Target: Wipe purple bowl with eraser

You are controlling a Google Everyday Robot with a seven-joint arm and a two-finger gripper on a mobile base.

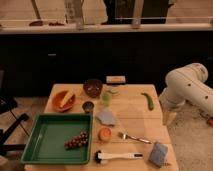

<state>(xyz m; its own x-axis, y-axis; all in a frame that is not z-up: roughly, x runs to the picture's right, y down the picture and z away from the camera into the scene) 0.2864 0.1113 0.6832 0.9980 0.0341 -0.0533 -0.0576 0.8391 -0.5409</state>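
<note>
Reach not begun: my pincer hangs beside the worktop's right edge (its state I cannot tell). The eraser lies at the far edge, near the purple bowl; grasping it comes next.

Upright purple bowl, eraser near; gripper far right
</note>
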